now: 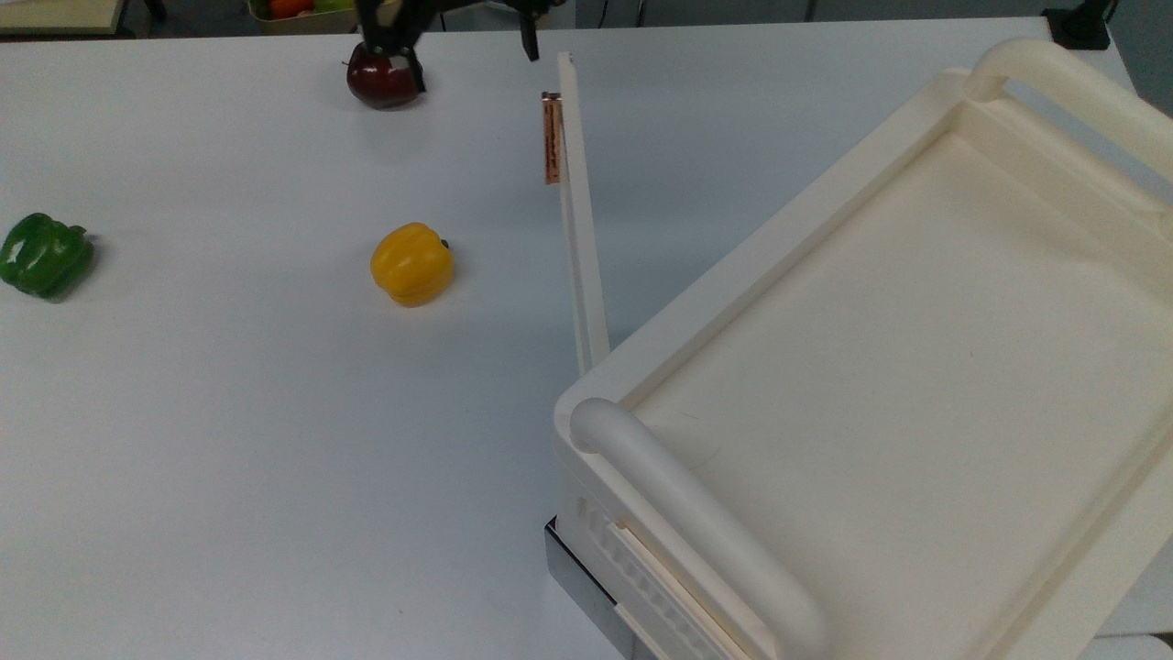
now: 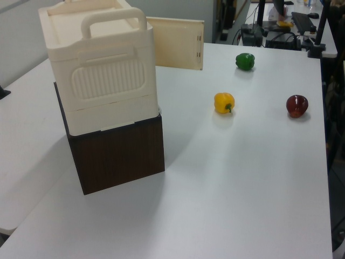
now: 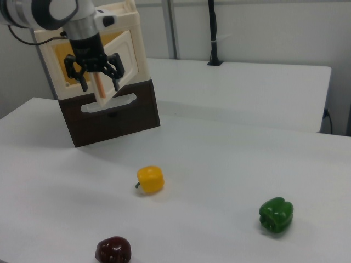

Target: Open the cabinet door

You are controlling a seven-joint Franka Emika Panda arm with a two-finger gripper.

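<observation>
The cabinet (image 1: 871,367) is a cream box on a dark brown base (image 2: 118,156). Its cabinet door (image 1: 579,257) stands swung wide out from the near corner, a thin cream panel with a copper-brown strip (image 1: 551,137) near its free edge. In the left view the cabinet door (image 2: 175,43) juts to the right. My gripper (image 1: 463,37) hangs open at the top view's upper edge, just left of the door's free end and apart from it. In the right view the gripper (image 3: 99,82) is in front of the door (image 3: 118,63), fingers spread, holding nothing.
A yellow pepper (image 1: 412,264) lies mid-table, a green pepper (image 1: 44,255) at the top view's far left, and a dark red apple (image 1: 380,78) near the table's edge. Thick cream bar handles (image 1: 696,532) cross the cabinet's top.
</observation>
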